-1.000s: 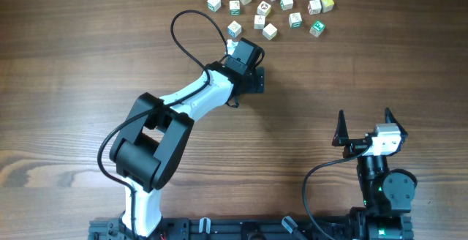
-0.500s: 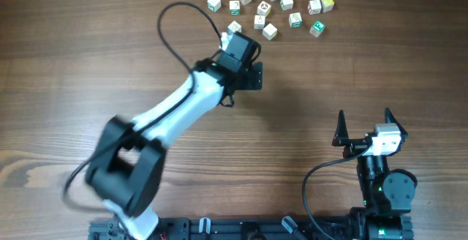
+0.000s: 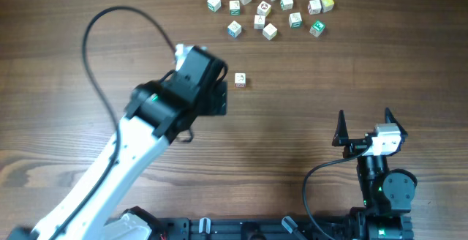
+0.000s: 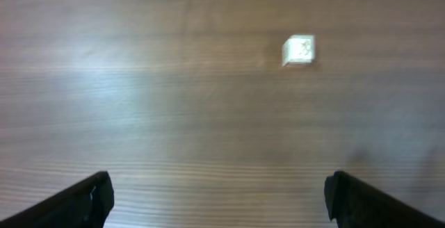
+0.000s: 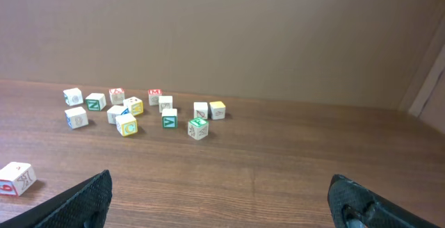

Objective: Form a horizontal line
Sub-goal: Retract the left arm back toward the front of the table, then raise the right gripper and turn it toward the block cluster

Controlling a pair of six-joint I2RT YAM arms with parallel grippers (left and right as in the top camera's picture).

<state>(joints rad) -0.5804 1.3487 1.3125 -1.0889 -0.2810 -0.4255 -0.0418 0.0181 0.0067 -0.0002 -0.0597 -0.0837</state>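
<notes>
No row of touching cubes shows in any view. One small whitish letter cube lies alone on the wooden table, below the loose pile. It also shows in the left wrist view and, with a red mark, in the right wrist view. My left gripper is open and empty, a little left of and below that cube, apart from it; in its own view only bare wood lies between its fingers. My right gripper is open and empty at the lower right.
Several loose letter cubes with coloured faces lie scattered at the far edge of the table, also in the right wrist view. The left arm's black cable loops over the left side of the table.
My left arm has pulled back from the loose cubes toward the lower left. A single cube now lies uncovered where the gripper was. The right arm has not moved.
</notes>
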